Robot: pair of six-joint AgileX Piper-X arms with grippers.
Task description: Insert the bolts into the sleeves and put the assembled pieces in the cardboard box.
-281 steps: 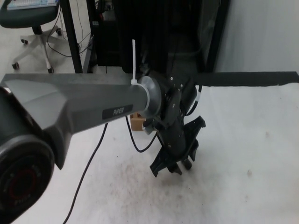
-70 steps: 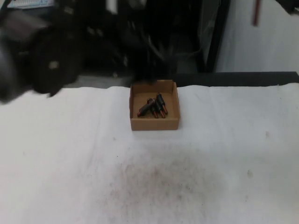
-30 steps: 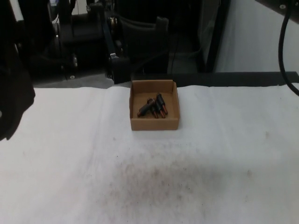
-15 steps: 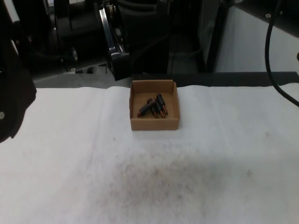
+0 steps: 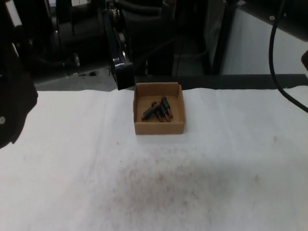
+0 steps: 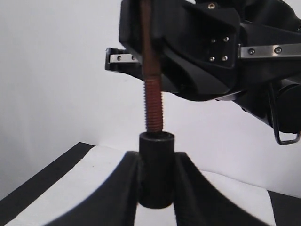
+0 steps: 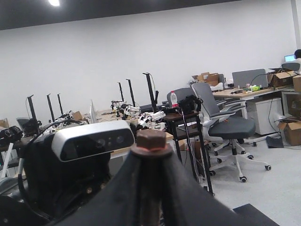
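The white-covered tabletop (image 5: 216, 168) fills most of the high view. A dark part of an arm (image 5: 14, 72) stands at its left edge and a black cable (image 5: 276, 67) hangs at its right.

The cardboard box (image 5: 159, 128) sits toward the far middle of the tabletop, open on top. Several assembled pieces (image 5: 159, 110), dark with reddish ends, lie inside it, bunched together near the middle of its floor.

In the left wrist view the left hand (image 6: 157, 156) has its 2 fingers clamped on a black sleeve (image 6: 156, 172), which stands upright with its open mouth facing up.

The right hand (image 7: 150, 162) is closed on a copper-coloured bolt (image 7: 150, 139), whose hex head shows between its 2 fingers in the right wrist view. A grey-fronted camera (image 7: 91, 140) sits just beyond it.

From the left wrist view the bolt hangs straight down from the right hand. Its threaded tip is at the sleeve's mouth, in line with the bore. Whether the tip is already inside cannot be told.
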